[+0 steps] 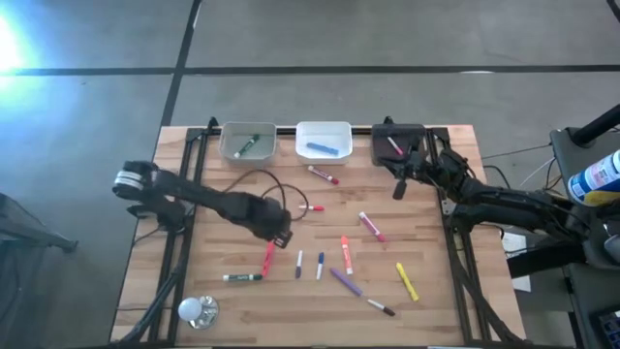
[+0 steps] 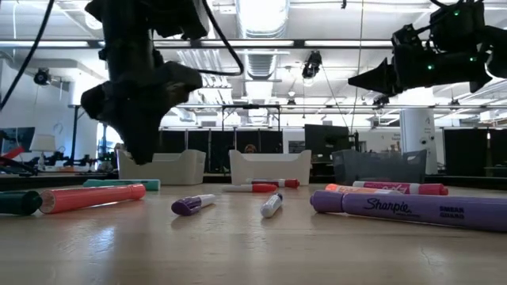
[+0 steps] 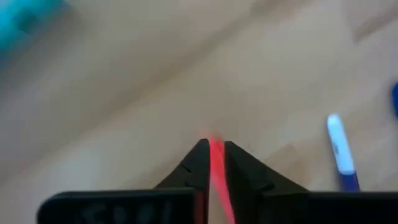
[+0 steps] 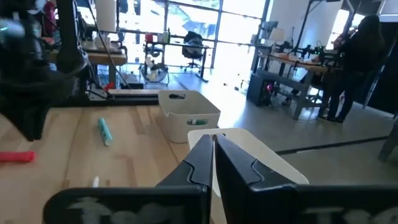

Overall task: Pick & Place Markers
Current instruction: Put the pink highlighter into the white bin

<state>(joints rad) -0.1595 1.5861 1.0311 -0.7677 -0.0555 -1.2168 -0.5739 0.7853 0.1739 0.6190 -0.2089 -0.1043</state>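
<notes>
Lying flat on the worktop [image 1: 436, 320], the red marker [image 1: 268, 257] sits left of centre, its long axis running nearly straight from the near edge towards the bins, leaning slightly to the right at the far end. I cannot tell which end carries the cap.

The left gripper [image 1: 281, 236] hangs just above the marker's far end. Its fingers stand a narrow way apart, and the left wrist view shows the red barrel in the gap between them. In the low view the marker rests on the wood below the tips.

Twelve markers lie loose on the worktop:
- the red one;
- a green one [image 1: 242, 277] just beside it, lying crosswise;
- a teal one;
- two blue-and-white ones [image 1: 298, 264] [image 1: 320, 266];
- an orange one [image 1: 345, 254];
- a purple one [image 1: 344, 282];
- a yellow one [image 1: 407, 281];
- a pink one [image 1: 371, 226];
- a dark-tipped white one [image 1: 381, 307];
- a short one [image 1: 312, 206];
- a red-and-white one [image 1: 323, 175].

Three bins line the far edge, each holding one marker:
- the clear bin [image 1: 229, 131] holds a green one [image 1: 245, 145];
- the white bin [image 1: 302, 129] holds a blue one [image 1: 323, 148];
- the black bin [image 1: 380, 133] holds a pink one [image 1: 395, 145].

One light bulb [image 1: 197, 309] sits at the near left corner.

The right gripper [image 1: 399, 184] hovers near the black bin, fingers pressed together on nothing.
</notes>
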